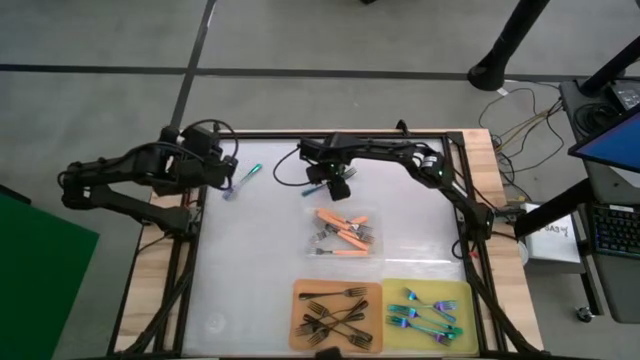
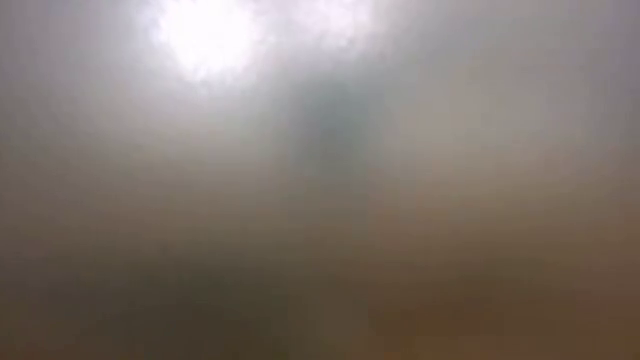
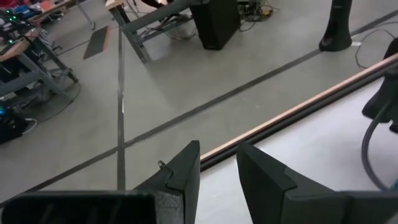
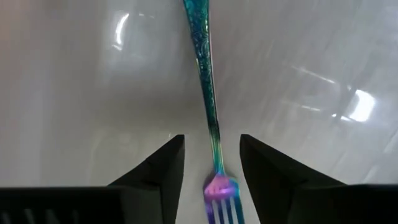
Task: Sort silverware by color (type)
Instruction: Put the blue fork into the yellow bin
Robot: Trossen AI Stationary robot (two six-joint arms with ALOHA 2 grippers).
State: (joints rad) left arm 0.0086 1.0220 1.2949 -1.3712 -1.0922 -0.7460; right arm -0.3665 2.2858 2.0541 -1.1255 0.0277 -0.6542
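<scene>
right gripper [image 4: 211, 163] spread, fingers straddling an iridescent fork [image 4: 205, 87] on the white table [image 4: 93, 93], apparently no contact | left gripper [image 3: 217, 168] spread, by table's far-left edge, another iridescent fork [image 1: 243, 180] near

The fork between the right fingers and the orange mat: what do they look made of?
Fork: likely metal with a glossy iridescent coating, teal on the handle shading to purple near the tines, with an embossed pattern that catches light. Orange mat: flat and matte, possibly silicone or felt; the high view leaves it open.
</scene>
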